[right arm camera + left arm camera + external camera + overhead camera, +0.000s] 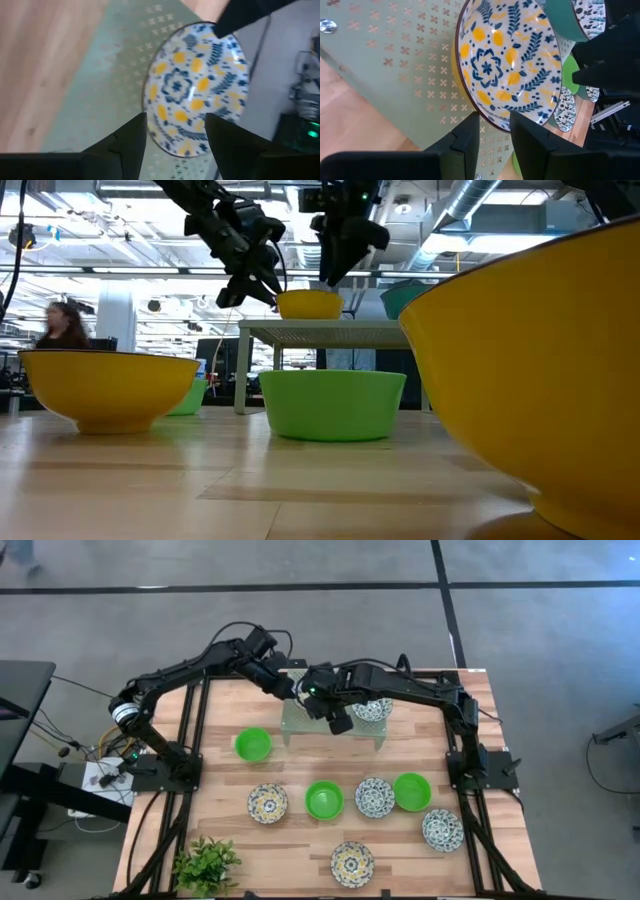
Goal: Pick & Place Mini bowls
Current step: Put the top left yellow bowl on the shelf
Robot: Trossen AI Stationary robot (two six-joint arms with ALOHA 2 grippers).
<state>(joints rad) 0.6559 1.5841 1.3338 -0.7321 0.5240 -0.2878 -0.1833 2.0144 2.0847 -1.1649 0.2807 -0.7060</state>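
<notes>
Table: wooden top (290, 840), 3 green and 4 patterned bowls on it.
Rack: pale green (395, 85), carrying yellow-blue bowl (507, 60).
Left gripper (495, 127): part open at that bowl's rim.
Right gripper (175, 132): spread above it.
Room: open hall, person (62, 325) seated.

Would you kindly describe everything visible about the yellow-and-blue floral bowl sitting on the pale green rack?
The floral bowl is small and round, glossy like glazed ceramic, white inside with yellow lemons, blue leaves and a central blue flower; from the low view its outside is yellow. It sits upright on the pale green perforated rack, beside a teal-rimmed bowl. The left tool has a finger on each side of its rim; the right tool hangs open just above it.
</notes>
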